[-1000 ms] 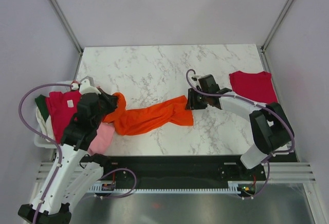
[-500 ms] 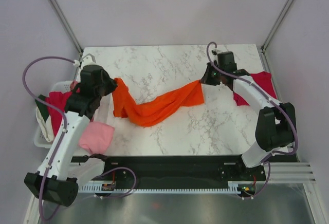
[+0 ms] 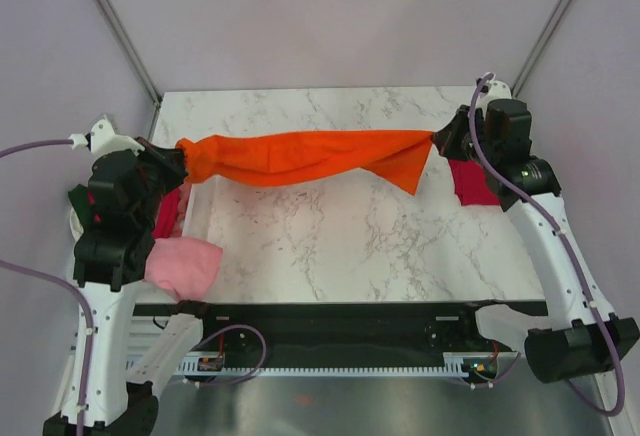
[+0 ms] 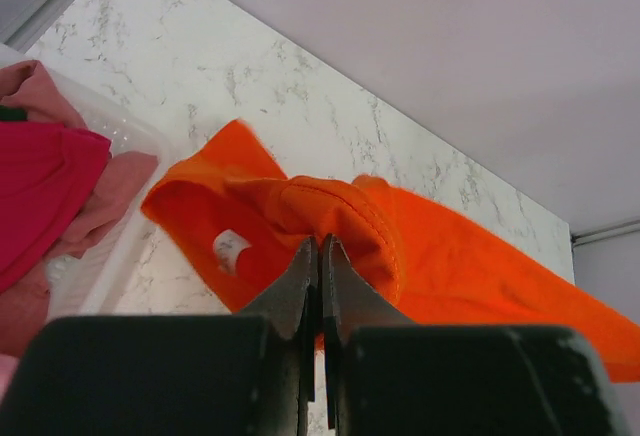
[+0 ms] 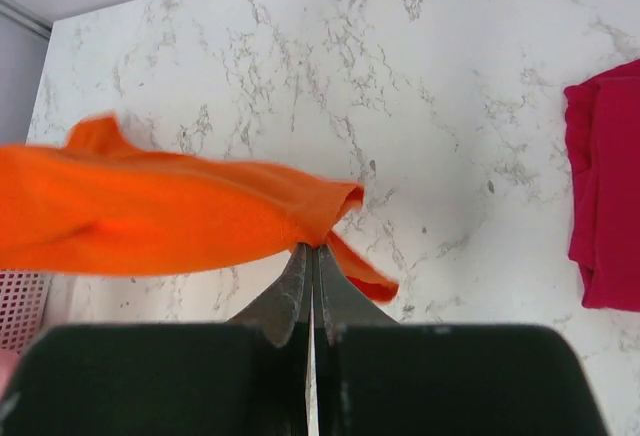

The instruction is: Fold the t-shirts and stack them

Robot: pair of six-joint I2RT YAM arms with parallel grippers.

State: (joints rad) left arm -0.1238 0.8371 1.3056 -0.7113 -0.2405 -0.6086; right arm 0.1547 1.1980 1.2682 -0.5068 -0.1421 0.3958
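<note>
Above the white marble table point(image 3: 330, 246), the bright orange cotton t-shirt point(image 3: 300, 156) hangs stretched out in the air. The left gripper point(image 4: 320, 248) is pinched tight on one end, and the right gripper point(image 5: 311, 252) is pinched tight on the other.

Bright orange t-shirt point(image 3: 300, 156) held up off the tabletop point(image 3: 330, 236), pulled into a long twisted band across the far half from left to right. Collar end bunched, pinched in the closed jaws of the left gripper point(image 4: 320, 248). Opposite end pinched by the right gripper point(image 5: 311, 251), with a loose corner drooping just beside it. Crimson red t-shirt point(image 5: 608, 191) lying flat at the right edge. Magenta t-shirt point(image 4: 40, 191) heaped at the left. Light pink t-shirt point(image 3: 187, 266) spilling toward the near edge. Sliver of dark green t-shirt point(image 3: 78, 196) at the far left.
</note>
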